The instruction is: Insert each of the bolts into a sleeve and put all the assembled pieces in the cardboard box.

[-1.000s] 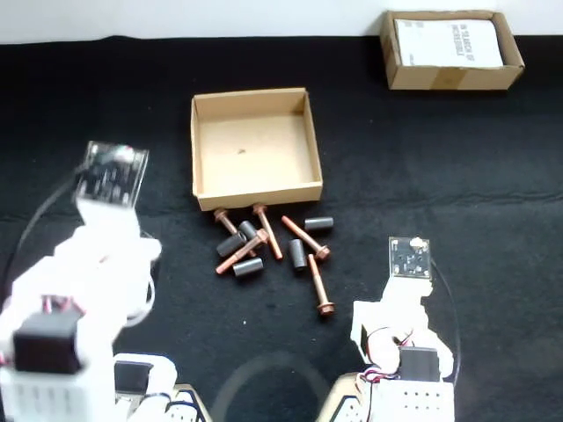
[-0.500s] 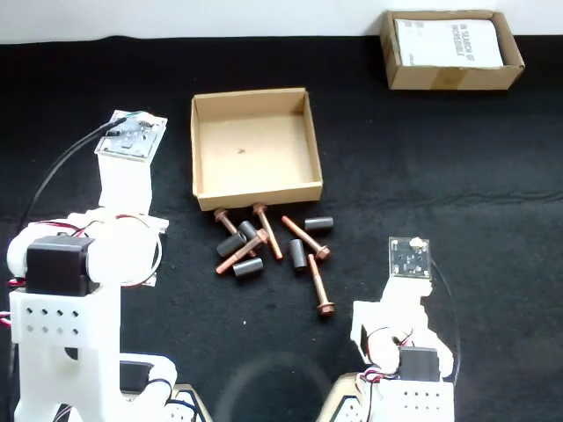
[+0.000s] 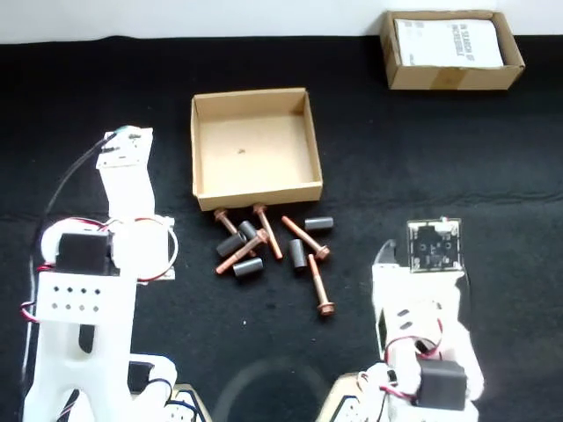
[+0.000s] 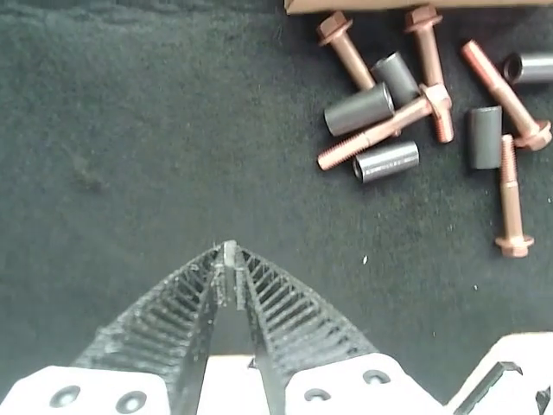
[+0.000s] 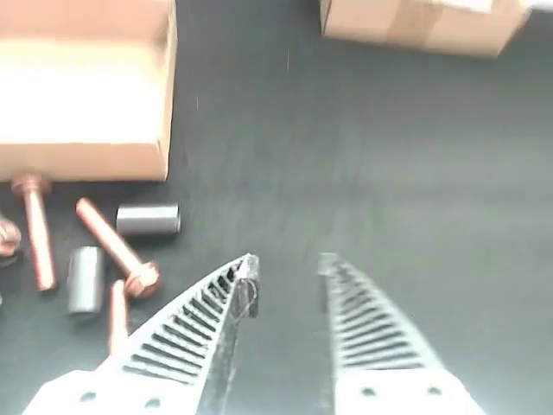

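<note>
L tool (image 4: 229, 259) clenched, empty; R tool (image 5: 289, 264) released; loose bolts (image 3: 303, 236) & sleeves (image 3: 318, 224) just beside cardboard box (image 3: 259, 193).

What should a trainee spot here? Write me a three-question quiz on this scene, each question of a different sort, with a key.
1. True or false: the cardboard box next to the bolts already holds an assembled piece.
2. Of the left gripper and the right gripper, which is open? A left; B right; C both.
3. Fill in: ____ bolts lie loose on the table.

Key: 1 false, the box is empty; 2 B, the left one's fingers meet at the tips; 3 five.
</note>
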Controlling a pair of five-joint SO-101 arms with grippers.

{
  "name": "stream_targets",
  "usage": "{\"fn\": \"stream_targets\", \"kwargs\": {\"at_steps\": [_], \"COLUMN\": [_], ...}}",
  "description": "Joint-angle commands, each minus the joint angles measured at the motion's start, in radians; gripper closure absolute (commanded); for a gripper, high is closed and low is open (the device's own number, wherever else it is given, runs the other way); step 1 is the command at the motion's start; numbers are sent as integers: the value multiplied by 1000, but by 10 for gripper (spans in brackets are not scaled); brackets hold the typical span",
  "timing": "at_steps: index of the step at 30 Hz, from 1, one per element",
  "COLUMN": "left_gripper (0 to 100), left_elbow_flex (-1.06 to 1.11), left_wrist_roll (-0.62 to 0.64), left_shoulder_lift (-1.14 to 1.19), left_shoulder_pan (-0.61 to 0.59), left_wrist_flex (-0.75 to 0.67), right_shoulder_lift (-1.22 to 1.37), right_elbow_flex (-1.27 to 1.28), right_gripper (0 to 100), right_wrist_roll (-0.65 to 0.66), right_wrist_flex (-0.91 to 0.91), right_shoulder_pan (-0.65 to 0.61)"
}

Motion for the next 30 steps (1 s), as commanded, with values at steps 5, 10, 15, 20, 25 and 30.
{"fn": "stream_targets", "kwargs": {"at_steps": [5, 10, 15, 20, 25, 30], "left_gripper": [990, 990, 990, 990, 987, 986], "left_elbow_flex": [119, 257, 461, 677, 834, 905], "left_wrist_roll": [6, 6, 48, 180, 158, 78], "left_shoulder_lift": [-4, -4, -4, -2, 2, 2], "left_shoulder_pan": [-13, -18, -31, -67, -140, -148], "left_wrist_flex": [-224, -491, -867, -1227, -1542, -1679], "right_shoulder_lift": [328, 697, 1063, 1323, 1547, 1725], "right_elbow_flex": [-246, -541, -832, -1096, -1211, -1239], "right_gripper": [798, 798, 796, 796, 796, 796], "right_wrist_roll": [163, 298, 489, 522, 523, 606], "right_wrist_flex": [159, 292, 588, 670, 645, 529], "right_shoulder_pan": [-70, -183, -214, -206, -266, -295]}}
